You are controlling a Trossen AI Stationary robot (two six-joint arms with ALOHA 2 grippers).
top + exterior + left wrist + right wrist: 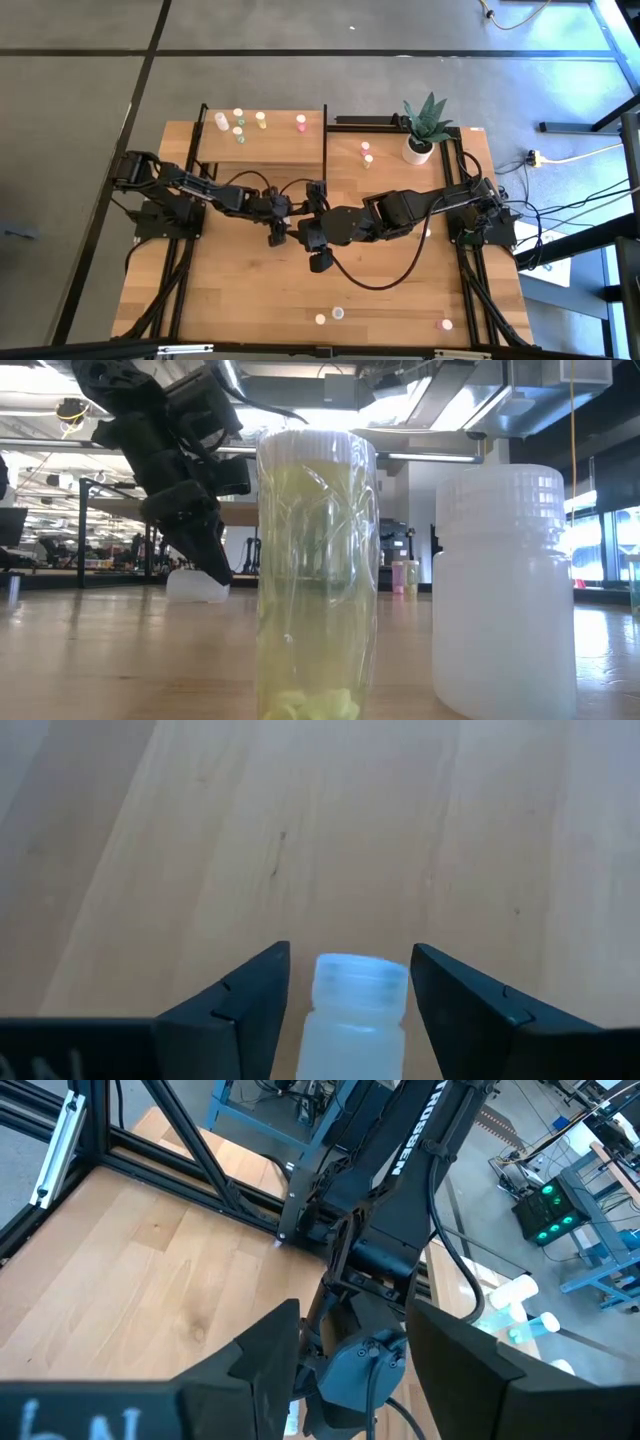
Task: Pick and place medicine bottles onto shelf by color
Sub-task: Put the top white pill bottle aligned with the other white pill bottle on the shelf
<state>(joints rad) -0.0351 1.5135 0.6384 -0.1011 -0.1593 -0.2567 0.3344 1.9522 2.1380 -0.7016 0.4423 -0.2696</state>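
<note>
Wood tabletop [250, 290] under me, w/ the shelf [262, 150] at its far-left corner. Counted from above: 5 bottles on the shelf [238, 113], 2 beside the plant pot [419, 149], 3 along the near edge [338, 313]. My left gripper [350, 992] is mid-table, fingers spread, a white-capped bottle [358, 1010] lying between them; contact can't be judged. My right gripper [352, 1355] sits high above it, fingers apart, empty. That bottle's lower part is cut off in wrist view; hidden under both arms from overhead.
</note>
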